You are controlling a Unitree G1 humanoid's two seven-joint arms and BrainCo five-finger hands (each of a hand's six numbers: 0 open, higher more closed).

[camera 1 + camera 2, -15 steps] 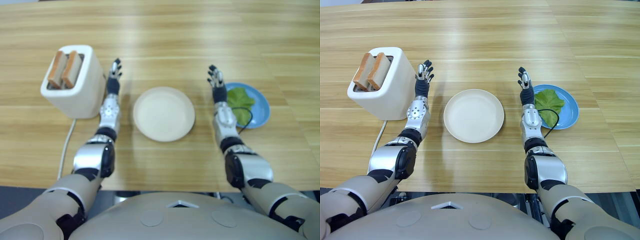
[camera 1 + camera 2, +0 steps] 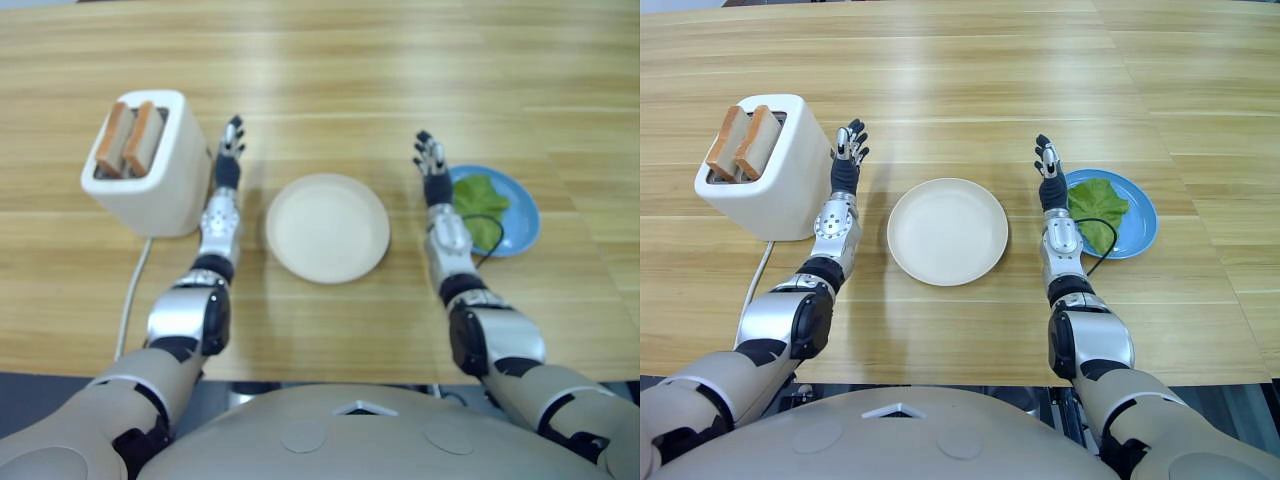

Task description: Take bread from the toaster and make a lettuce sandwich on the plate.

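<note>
Nearest the robot, the cream plate (image 2: 947,232) sits between the two forearms with no bread or lettuce on it yet. Just to its right, a blue dish (image 2: 1146,222) holds the lettuce (image 2: 1096,203) leaf, and the right hand (image 2: 1047,165) hovers beside that dish's inner edge. Its fingers are stretched out straight and hold nothing. Across the plate, the left hand (image 2: 848,150) hovers over the table (image 2: 970,80) in the same way — fingers extended, grasping nothing — just beside the right wall of the white toaster (image 2: 775,190).

Farthest back, two slices of bread (image 2: 744,140) stand upright in the toaster's slots, their tops well proud of the rim.

Judging by this, the task is at its very start: the first step, fetching bread, has not begun. The next move probably falls to the left hand — lift, swing over the toaster top, and pinch one slice by its exposed upper edge. It should pull straight up so the slice clears the slot without dragging the toaster.
</note>
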